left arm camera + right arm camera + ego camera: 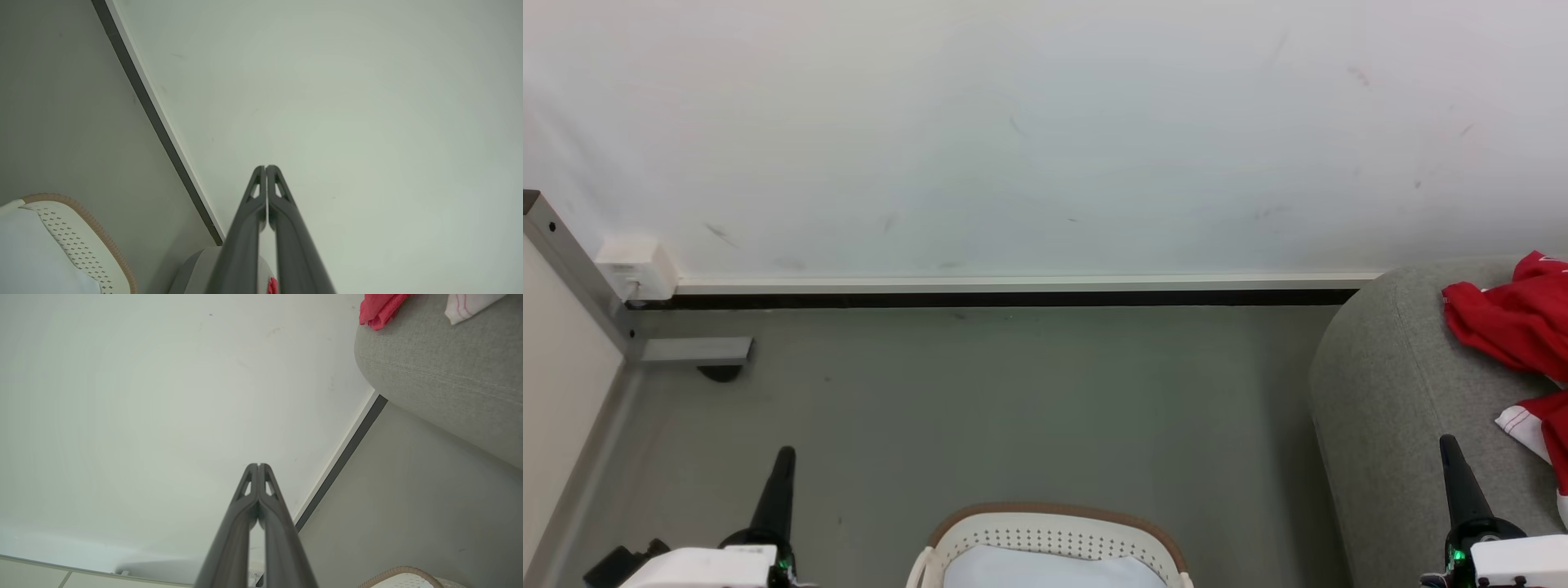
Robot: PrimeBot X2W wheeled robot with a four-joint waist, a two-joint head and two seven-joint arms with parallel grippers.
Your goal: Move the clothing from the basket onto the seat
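Red clothing (1515, 322) with white trim lies on the light-grey seat (1388, 384) at the right edge of the head view; it also shows as red clothing (380, 308) on the seat (445, 375) in the right wrist view. The white perforated basket (1054, 535) with a brown rim stands on the floor at the bottom centre, holding a pale white-blue cloth (1054, 569). My left gripper (785, 452) is shut and empty, left of the basket. My right gripper (1447, 441) is shut and empty, in front of the seat. Both point toward the wall. The basket's rim (98, 232) shows in the left wrist view.
A white wall with a dark baseboard (1013, 298) runs across the back. A grey metal frame leg (686, 349) and a white wall box (637, 265) sit at the far left. Grey floor (1013, 408) stretches between basket and wall.
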